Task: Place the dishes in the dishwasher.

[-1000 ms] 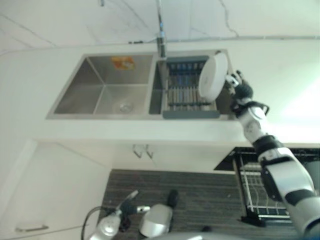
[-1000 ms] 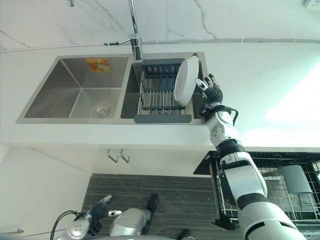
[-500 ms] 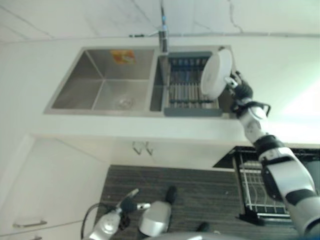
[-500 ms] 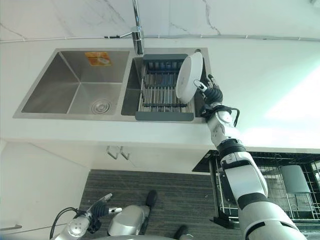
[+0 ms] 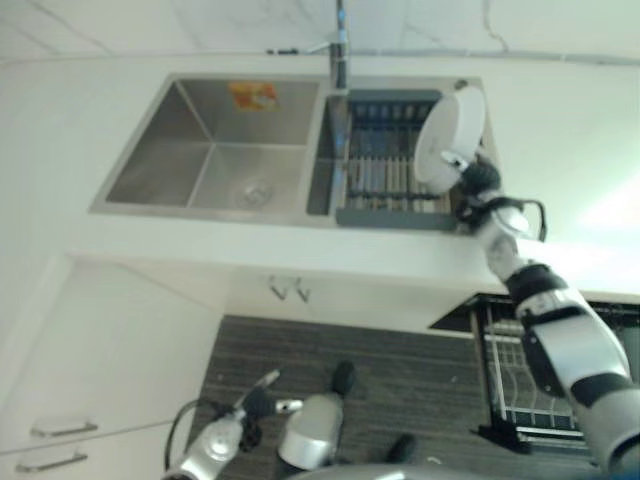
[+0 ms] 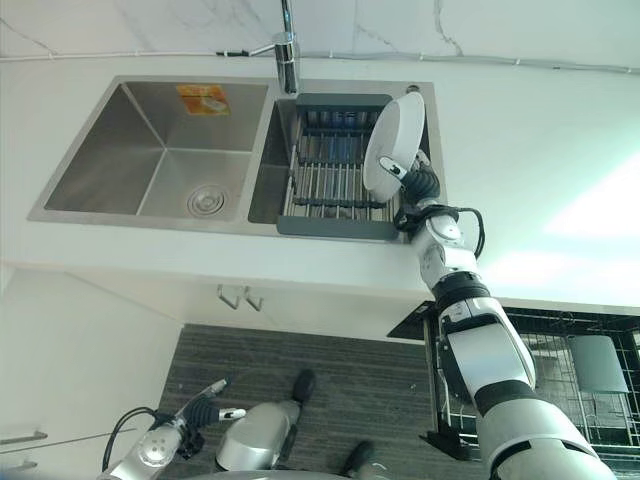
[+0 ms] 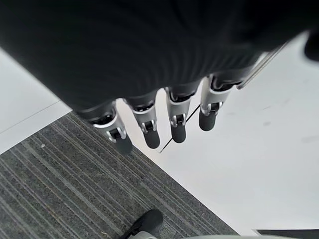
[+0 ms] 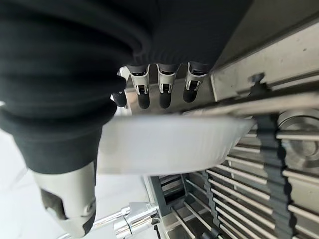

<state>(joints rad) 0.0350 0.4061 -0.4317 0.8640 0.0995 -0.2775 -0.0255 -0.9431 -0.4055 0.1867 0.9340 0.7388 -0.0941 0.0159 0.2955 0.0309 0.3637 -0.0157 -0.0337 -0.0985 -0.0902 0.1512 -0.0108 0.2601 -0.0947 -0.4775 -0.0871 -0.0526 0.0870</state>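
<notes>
We are reaching the open right hand around the white plate point(image 6: 392, 146), with the thumb at one face and the fingers point(image 8: 160, 92) open behind the other, while the plate is standing on edge above the right end of the grey drying rack point(image 6: 335, 170) that is sitting in the right basin of the steel sink point(image 6: 150, 150), just beside the faucet point(image 6: 288, 48). The dishwasher rack point(image 6: 560, 380) is standing pulled out below the white countertop point(image 6: 520, 180), well apart from the plate. We are letting the left hand point(image 7: 169, 112) hang low over the dark floor point(image 7: 55, 184) with its fingers relaxed and grasping nothing
</notes>
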